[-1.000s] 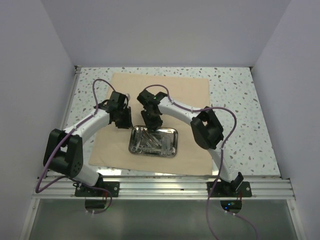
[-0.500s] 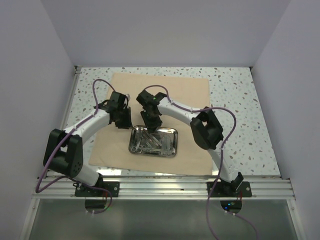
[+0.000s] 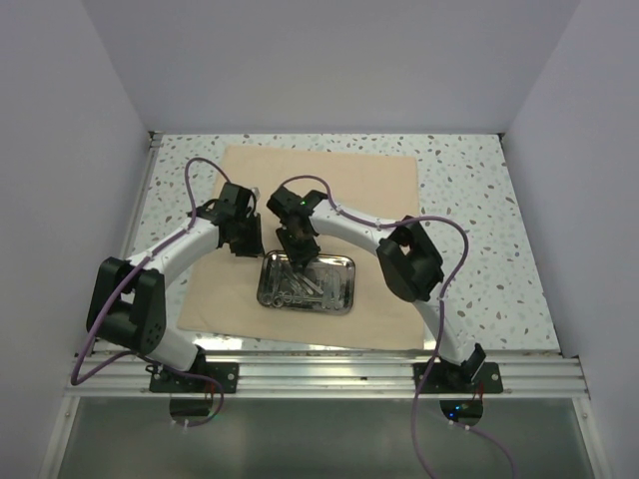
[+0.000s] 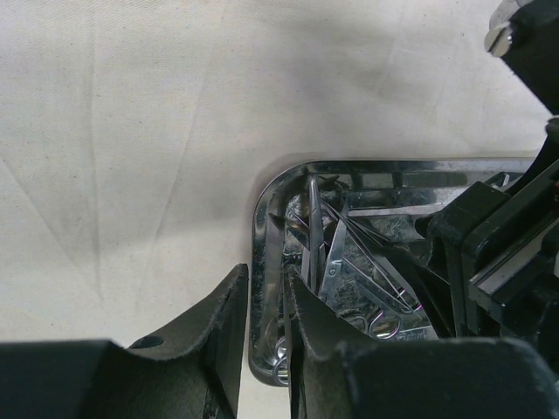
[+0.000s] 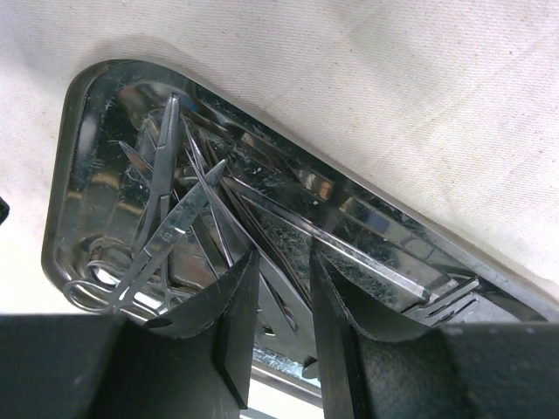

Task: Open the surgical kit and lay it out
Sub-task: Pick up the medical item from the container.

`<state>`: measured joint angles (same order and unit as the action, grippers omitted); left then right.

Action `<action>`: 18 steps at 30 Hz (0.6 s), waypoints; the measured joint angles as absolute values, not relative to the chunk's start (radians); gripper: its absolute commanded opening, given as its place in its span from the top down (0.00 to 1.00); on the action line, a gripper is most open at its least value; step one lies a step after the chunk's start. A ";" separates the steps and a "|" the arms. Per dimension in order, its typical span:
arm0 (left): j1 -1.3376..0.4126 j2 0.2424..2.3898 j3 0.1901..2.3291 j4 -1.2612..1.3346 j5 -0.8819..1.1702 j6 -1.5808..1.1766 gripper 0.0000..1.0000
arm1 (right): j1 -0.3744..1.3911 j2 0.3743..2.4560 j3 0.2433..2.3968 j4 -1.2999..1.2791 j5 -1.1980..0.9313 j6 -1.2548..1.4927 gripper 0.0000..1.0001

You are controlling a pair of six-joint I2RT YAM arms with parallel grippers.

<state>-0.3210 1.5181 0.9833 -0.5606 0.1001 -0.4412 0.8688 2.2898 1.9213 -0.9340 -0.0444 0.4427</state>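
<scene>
The beige cloth wrap lies spread flat on the table. On its near half stands the steel tray with several thin silvery instruments piled inside. My left gripper sits at the tray's far-left corner. In the left wrist view its fingers stand slightly apart above the tray's left rim. My right gripper reaches down into the tray's left part. Its fingers stand apart over flat tweezer-like strips, next to scissors-like forceps.
Speckled tabletop borders the cloth to the right and behind. White walls close in the left, back and right sides. A metal rail runs along the near edge. The right gripper's black body fills the right of the left wrist view.
The right arm has shifted a little left over the tray and its jaws narrowed slightly. The left gripper has stayed at the tray's corner.
</scene>
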 measured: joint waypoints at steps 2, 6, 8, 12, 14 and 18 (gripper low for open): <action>-0.321 1.518 0.983 -0.560 0.100 -0.441 0.75 | 0.870 2.289 1.917 -0.931 -0.044 0.442 0.66; -0.321 1.518 0.979 -0.555 0.100 -0.441 0.75 | 0.871 2.289 1.907 -0.922 -0.044 0.438 0.66; -0.321 1.518 0.975 -0.555 0.100 -0.441 0.75 | 0.878 2.293 1.907 -0.923 -0.036 0.430 0.65; -0.321 1.518 0.972 -0.555 0.100 -0.441 0.75 | 0.907 2.316 1.946 -0.952 0.023 0.408 0.63; -0.321 1.518 0.972 -0.555 0.100 -0.441 0.75 | 0.926 2.333 1.978 -0.978 0.068 0.395 0.62; -0.321 1.518 0.970 -0.556 0.099 -0.441 0.76 | 0.965 2.344 1.996 -0.990 0.133 0.374 0.62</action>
<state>-0.3210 1.5181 0.9695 -0.5560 0.0986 -0.4408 0.9649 2.3440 1.9957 -0.9901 0.1326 0.3740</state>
